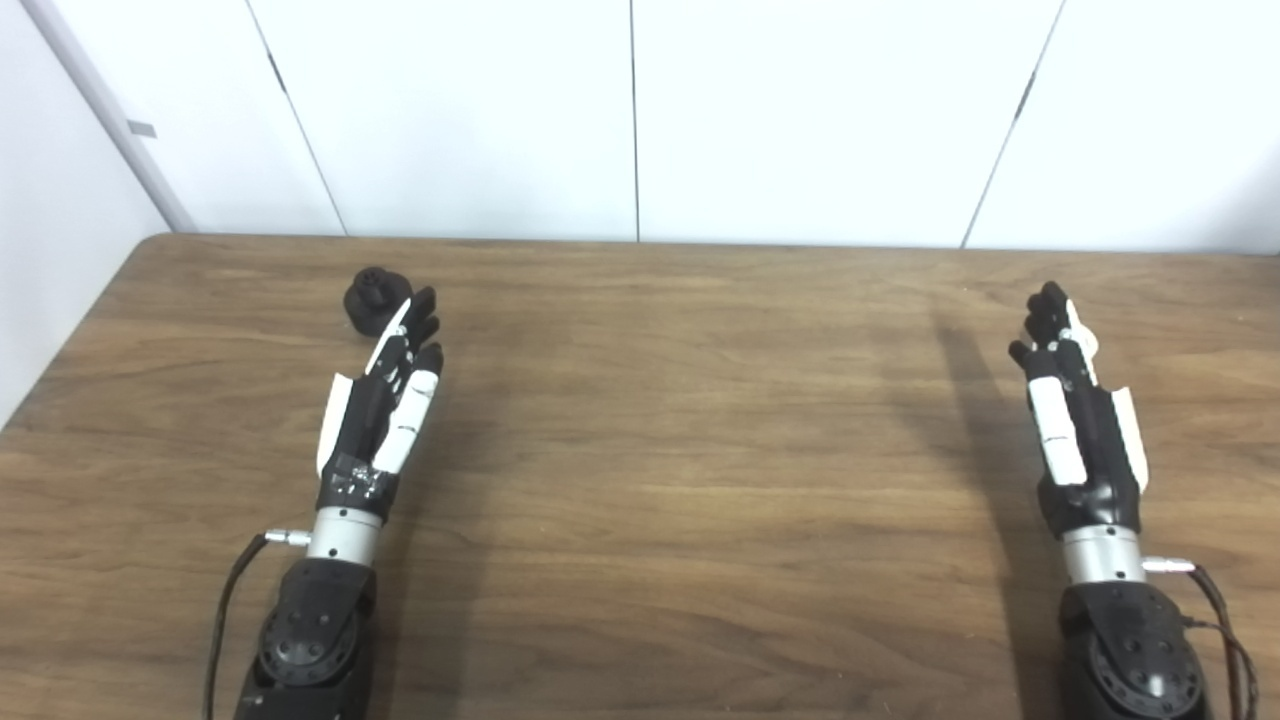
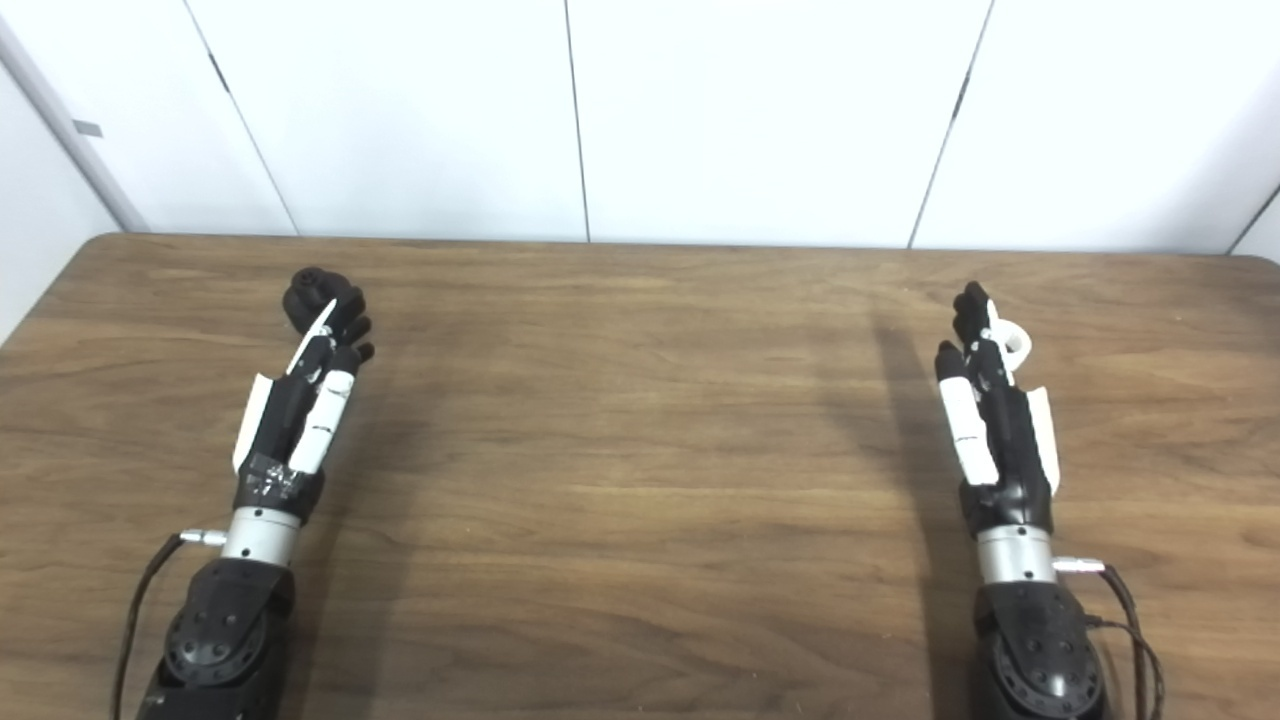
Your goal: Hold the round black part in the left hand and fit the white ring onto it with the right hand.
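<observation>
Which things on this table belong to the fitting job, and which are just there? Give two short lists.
Belonging to the job:
- round black part, beyond the left hand
- white ring, partly hidden behind the right hand
- both hands, open, holding nothing

Just there:
- wooden table
- white wall panels
- no loose clutter visible

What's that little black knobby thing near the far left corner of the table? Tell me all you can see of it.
It is a small round black part, matte like plastic, with a wide rounded base and a bumpy top. It sits upright on the wooden table, towards the far left. The left hand, fingers stretched out and holding nothing, partly hides its near right side; I cannot tell whether the fingertips touch it. Finer detail is too blurred.
</observation>
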Controlling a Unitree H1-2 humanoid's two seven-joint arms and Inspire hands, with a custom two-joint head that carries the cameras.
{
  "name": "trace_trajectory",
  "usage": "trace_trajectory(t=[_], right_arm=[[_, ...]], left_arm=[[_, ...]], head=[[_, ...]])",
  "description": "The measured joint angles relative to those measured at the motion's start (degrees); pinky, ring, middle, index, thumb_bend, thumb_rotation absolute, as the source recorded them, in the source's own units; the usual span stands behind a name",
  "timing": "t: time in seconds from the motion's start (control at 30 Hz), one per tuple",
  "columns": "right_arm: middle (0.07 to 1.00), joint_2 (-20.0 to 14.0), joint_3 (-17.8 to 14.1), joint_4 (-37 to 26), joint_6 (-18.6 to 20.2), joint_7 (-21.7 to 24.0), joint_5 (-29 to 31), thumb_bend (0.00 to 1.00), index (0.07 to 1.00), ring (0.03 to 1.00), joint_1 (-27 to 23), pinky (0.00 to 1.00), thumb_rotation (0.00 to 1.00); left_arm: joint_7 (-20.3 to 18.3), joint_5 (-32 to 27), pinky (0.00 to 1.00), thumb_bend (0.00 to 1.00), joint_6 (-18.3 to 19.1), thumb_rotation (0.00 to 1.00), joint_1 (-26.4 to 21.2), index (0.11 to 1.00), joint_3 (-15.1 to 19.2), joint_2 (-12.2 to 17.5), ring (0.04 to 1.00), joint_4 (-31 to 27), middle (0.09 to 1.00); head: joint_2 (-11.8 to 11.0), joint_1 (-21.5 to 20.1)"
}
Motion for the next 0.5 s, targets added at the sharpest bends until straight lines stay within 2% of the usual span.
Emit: trace_trajectory(t=[0.2, 0.5], right_arm=[[0.975, 0.0, 0.0, 0.1, -0.3, 0.0, 0.1, 0.37, 0.977, 0.983, -0.1, 0.93, 0.85], [0.978, 0.0, -0.1, 0.2, -0.4, 0.1, 0.7, 0.34, 0.981, 0.988, -0.1, 0.96, 0.85]], left_arm=[[0.0, 0.1, 0.9, 0.55, -1.4, 0.8, -0.5, 0.959, 0.0, 0.1, 0.951, 0.9, 0.967], [0.5, 0.9, 0.88, 0.56, -1.6, 0.78, -0.6, 0.957, 0.0, 0.1, 0.943, 1.0, 0.957]], head=[[0.0, 0.1], [-0.9, 0.7]])
